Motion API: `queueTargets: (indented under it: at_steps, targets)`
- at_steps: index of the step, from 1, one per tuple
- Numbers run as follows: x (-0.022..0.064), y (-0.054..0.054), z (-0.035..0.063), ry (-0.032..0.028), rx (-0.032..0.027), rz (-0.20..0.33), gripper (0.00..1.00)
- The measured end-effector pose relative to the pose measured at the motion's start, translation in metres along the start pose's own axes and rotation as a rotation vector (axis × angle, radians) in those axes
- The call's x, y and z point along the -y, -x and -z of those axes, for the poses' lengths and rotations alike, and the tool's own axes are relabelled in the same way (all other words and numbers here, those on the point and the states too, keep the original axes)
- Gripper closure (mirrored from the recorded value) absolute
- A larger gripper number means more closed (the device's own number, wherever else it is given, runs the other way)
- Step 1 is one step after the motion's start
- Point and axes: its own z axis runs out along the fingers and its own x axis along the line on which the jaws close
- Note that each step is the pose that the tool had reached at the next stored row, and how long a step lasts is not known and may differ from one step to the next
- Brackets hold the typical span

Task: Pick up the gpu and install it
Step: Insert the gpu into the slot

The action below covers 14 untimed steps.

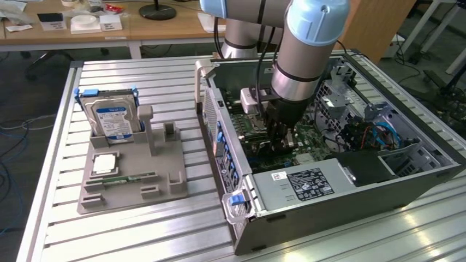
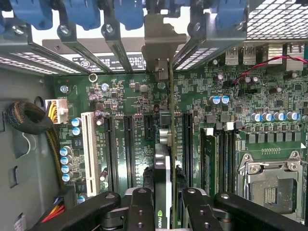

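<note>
The exterior view is evenly lit and rather bright, with a cool, slightly bluish tone; the light seems to come from above. The ribbed aluminium table gives soft pale reflections, strongest near the lower edge; shadows beside the grey holder tray are weak and short. The inside of the computer case is darker. In the wrist view the motherboard is sharp and well lit; the perforated rear wall is overexposed, almost white; the close dark fingers look soft.

Table: slatted aluminium top. Directly on it: grey parts holder at the exterior view's left; open computer case at its right.
</note>
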Motion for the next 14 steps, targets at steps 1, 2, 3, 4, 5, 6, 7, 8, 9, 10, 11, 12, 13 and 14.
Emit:
queueTargets:
  at_steps: [1,2,3,4,5,6,7,8,9,10,11,12,13,14]
  targets:
    - [0.0,0.0,0.0,0.0,0.0,0.0,0.73]
    - [0.0,0.0,0.0,0.0,0.0001,0.0,0.73]
    - [0.0,0.0,0.0,0.0,0.0,0.0,0.73]
    - [0.0,0.0,0.0,0.0,0.0001,0.0,0.73]
    - [0.0,0.0,0.0,0.0001,0.0001,0.0,0.73]
    - [0.0,0.0,0.0,0.0,0.0001,0.0,0.73]
    - [0.0,0.0,0.0,0.0,0.0001,0.0,0.73]
    - [0.0,0.0,0.0,0.0,0.0001,0.0,0.73]
    - [0.0,0.0,0.0,0.0,0.0001,0.0,0.73]
    - [0.0,0.0,0.0,0.0,0.0,0.0,0.73]
    - [0.0,0.0,0.0,0.0,0.0,0.0,0.73]
    - [0.0,-0.0001,0.0,-0.0001,-0.0003,0.0,0.73]
    - [0.0,0.0,-0.0001,0.0,-0.0001,0.0,0.73]
    - [0.0,0.0,-0.0001,0.0,0.0002,0.0,0.73]
